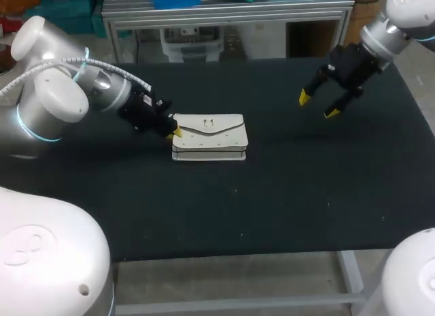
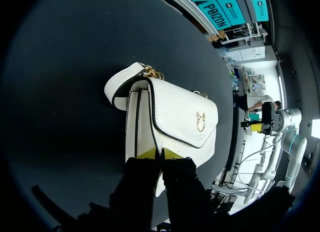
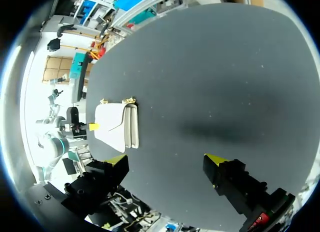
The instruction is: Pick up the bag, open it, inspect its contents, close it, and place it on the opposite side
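The left gripper (image 1: 175,132) lies low at the left end of the bag (image 1: 211,134); in the left wrist view its yellow tips stand close together, pinching a thin strip of the bag's near end between them. The white bag lies flat on the dark table (image 1: 285,187), left of the middle, flap up, a gold clasp on the flap. The right gripper (image 1: 317,105) hangs above the table's far right, well apart from the bag, fingers spread wide and holding nothing.
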`<state>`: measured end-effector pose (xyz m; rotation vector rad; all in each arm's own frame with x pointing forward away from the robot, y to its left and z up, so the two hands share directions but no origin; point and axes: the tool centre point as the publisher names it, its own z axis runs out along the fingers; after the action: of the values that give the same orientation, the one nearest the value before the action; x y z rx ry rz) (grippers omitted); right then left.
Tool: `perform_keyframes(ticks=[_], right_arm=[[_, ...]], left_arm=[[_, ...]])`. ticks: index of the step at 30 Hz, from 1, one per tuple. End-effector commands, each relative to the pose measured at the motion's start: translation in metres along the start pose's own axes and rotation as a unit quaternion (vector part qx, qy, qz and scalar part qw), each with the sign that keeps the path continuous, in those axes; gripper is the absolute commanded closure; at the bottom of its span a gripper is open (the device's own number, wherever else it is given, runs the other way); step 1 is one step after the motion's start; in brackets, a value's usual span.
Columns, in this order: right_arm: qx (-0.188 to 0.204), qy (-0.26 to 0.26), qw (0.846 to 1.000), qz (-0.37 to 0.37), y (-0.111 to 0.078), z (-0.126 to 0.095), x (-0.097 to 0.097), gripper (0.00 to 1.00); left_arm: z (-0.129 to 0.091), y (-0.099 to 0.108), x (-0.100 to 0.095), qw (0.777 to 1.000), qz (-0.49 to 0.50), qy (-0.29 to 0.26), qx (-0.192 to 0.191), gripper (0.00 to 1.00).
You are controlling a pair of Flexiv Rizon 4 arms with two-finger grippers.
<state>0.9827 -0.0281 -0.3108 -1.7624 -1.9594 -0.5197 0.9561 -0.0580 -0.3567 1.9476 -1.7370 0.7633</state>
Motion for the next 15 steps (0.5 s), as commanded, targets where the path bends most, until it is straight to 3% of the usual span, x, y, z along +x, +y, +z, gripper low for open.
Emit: perform_keyframes(ticks=[1,3,7,15], right_arm=[[0.008,-0.001,1.000,0.007,0.001,0.008,0.000,0.00],[0.015,-0.025,0.999,0.018,0.003,0.008,-0.006,0.00],[-0.004,-0.071,0.997,0.043,0.010,-0.013,-0.024,0.00],[-0.011,-0.100,0.991,0.093,0.035,-0.055,-0.062,0.00]], left_arm=[[0.000,0.000,-0.001,1.000,0.000,0.001,0.001,1.00],[0.001,-0.004,-0.002,1.000,0.014,-0.003,0.010,1.00],[-0.009,-0.023,-0.014,0.999,0.045,0.009,0.021,1.00],[-0.042,-0.074,-0.051,0.997,0.062,-0.011,0.045,1.00]])
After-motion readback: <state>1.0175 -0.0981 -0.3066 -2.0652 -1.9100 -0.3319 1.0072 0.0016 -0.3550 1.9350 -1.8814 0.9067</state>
